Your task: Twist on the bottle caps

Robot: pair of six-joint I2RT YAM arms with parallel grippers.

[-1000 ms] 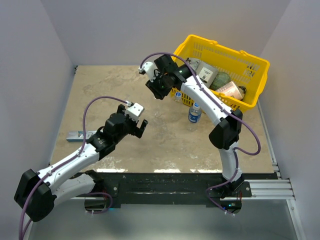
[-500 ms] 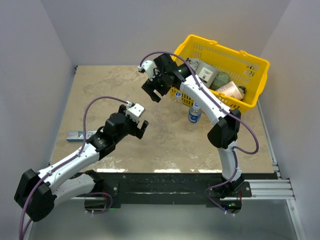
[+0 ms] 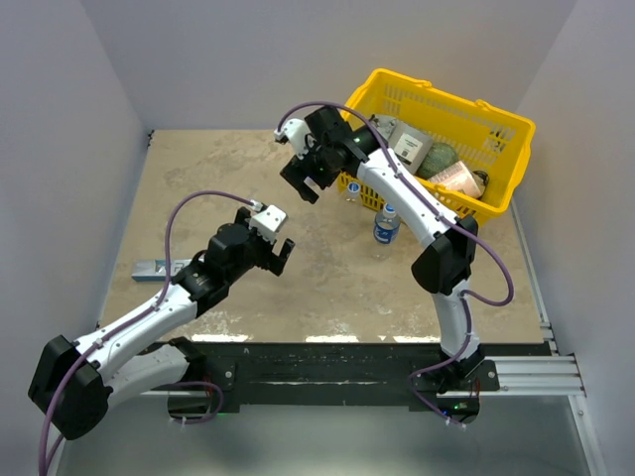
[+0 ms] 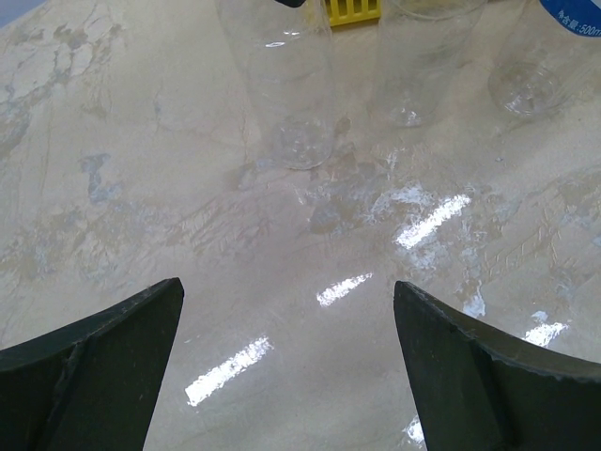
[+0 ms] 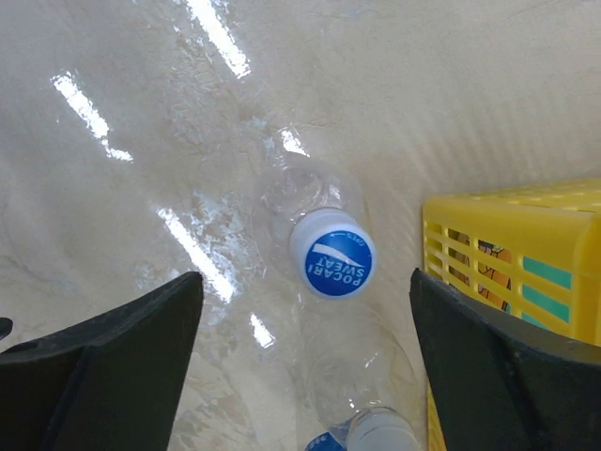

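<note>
At the far left of your table (image 3: 198, 169), a flat blue-and-grey packet (image 3: 151, 268) lies near the edge. Next comes your left gripper (image 3: 279, 255), hovering above the bare marbled top. Its wrist view shows both dark fingers (image 4: 94, 376) spread wide with nothing between them. Ahead of it you have three clear bottles standing in a row. The first unlabelled bottle (image 4: 282, 94) is on the left, the second unlabelled bottle (image 4: 423, 66) stands just in front of the yellow basket (image 3: 451, 96), and the labelled bottle (image 3: 386, 225) is to the right, nearer the arm bases. Your right gripper (image 3: 301, 185) hangs directly over the first unlabelled bottle with its jaws wide apart, gripping nothing. From its wrist view you look straight down on a blue cap (image 5: 331, 254) printed POCARI SWEAT. The cap sits on that bottle's neck, clear of both fingers. You cannot tell from here how tightly it is screwed on.
</note>
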